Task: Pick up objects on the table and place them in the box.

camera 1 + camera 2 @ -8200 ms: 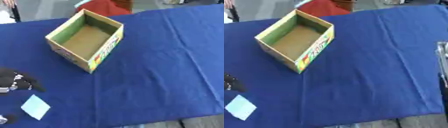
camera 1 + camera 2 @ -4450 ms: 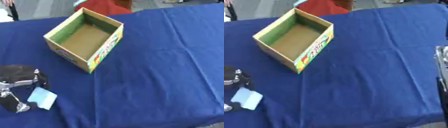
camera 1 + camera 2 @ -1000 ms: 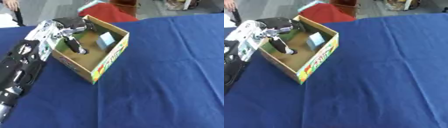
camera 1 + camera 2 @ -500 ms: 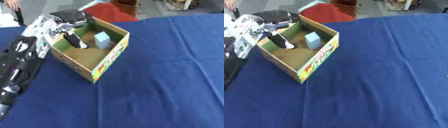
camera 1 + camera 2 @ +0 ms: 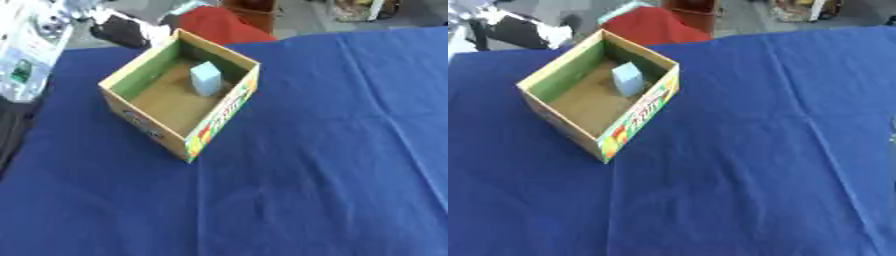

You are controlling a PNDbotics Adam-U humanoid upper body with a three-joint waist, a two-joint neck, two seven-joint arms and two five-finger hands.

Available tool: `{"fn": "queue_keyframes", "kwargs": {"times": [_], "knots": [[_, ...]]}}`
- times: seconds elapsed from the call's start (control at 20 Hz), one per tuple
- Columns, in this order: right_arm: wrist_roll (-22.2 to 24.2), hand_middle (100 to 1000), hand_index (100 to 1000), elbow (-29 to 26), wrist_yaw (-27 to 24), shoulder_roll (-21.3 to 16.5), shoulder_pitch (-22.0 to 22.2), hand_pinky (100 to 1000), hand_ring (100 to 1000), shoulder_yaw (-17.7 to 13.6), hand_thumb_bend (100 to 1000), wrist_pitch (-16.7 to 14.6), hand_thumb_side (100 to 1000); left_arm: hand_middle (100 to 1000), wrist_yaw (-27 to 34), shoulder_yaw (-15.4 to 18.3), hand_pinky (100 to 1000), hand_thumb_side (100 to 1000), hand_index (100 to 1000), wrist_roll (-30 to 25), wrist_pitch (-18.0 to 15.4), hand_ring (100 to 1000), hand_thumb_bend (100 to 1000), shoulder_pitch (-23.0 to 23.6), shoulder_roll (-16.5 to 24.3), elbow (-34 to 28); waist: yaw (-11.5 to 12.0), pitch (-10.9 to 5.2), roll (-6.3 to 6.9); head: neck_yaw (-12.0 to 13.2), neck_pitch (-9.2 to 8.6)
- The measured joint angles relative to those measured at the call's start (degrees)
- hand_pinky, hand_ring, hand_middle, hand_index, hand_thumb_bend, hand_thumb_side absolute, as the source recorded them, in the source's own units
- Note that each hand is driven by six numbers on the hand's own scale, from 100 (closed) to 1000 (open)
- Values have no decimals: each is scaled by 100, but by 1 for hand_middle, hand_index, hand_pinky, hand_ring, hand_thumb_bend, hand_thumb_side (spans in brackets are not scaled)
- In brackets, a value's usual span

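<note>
Left eye: box (image 5: pixel 179 125) open on the desk (image 5: pixel 332 150), pale blue block (image 5: pixel 206 79) inside, leaning on the far wall. My left robot hand (image 5: pixel 122 31) blurs at top left, off the box; fingers, can't tell. Right eye: same layout, right robot hand not visible.

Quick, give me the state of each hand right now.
Left hand: raised at the upper left beyond the box, holding nothing visible; fingers cannot be told.
Right hand: not in view.
</note>
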Motion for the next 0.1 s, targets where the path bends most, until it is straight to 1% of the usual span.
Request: {"fn": "queue_keyframes", "kwargs": {"times": [0.1], "knots": [[-13,840,786,0,3,-36,0,687,723,0,100,-6,1000,796,304,171,731,524,865,304,348,786,166,331,220,-696,24,-14,-28,-14,1]]}}
